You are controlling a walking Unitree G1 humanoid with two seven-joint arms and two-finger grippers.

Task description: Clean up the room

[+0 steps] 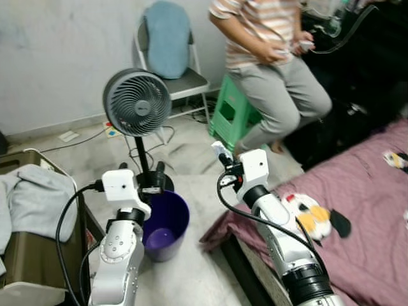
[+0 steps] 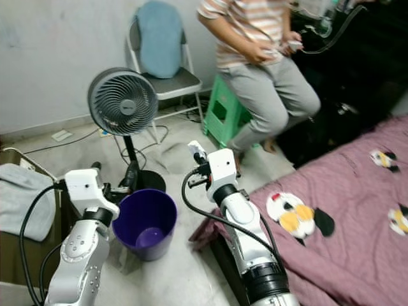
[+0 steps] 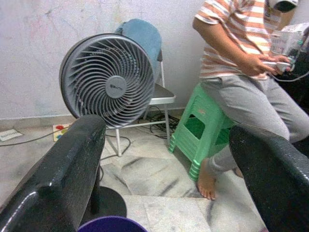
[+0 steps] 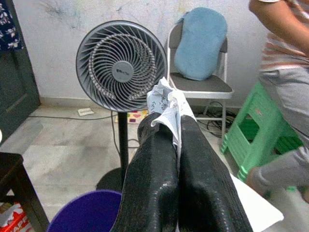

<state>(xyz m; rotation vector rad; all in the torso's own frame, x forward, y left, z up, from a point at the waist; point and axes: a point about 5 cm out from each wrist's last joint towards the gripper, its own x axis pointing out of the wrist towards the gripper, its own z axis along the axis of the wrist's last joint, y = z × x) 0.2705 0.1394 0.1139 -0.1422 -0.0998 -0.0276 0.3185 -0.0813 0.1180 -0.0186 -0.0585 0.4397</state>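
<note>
Two silver arms reach forward over a marble floor (image 1: 191,166). The right tool (image 4: 166,118) is clamped on a crumpled scrap of white paper (image 4: 166,104), its two black fingers pressed together with the scrap sticking out beyond their tips. In the head views the scrap (image 1: 220,150) is held in the air above the floor, near the foot corner of a bed (image 1: 370,210) with a maroon cover, and just to the right of a purple bin (image 1: 167,224) that stands on the floor at the base of a grey pedestal fan (image 1: 137,102). The left tool (image 3: 159,183) hangs near the bin's rim with its fingers wide apart and nothing between them.

The step in hand appears to be dropping the scrap into the bin. To do it well, the right tool should travel left until the scrap is over the middle of the bin's mouth, and let go only there, low enough that the light paper does not drift out.

The scrap is small, thin and wrinkled, white with faint printed marks, likely a wrapper or receipt. A seated person (image 1: 274,70) on a green stool (image 1: 231,115) is beyond the fan.
</note>
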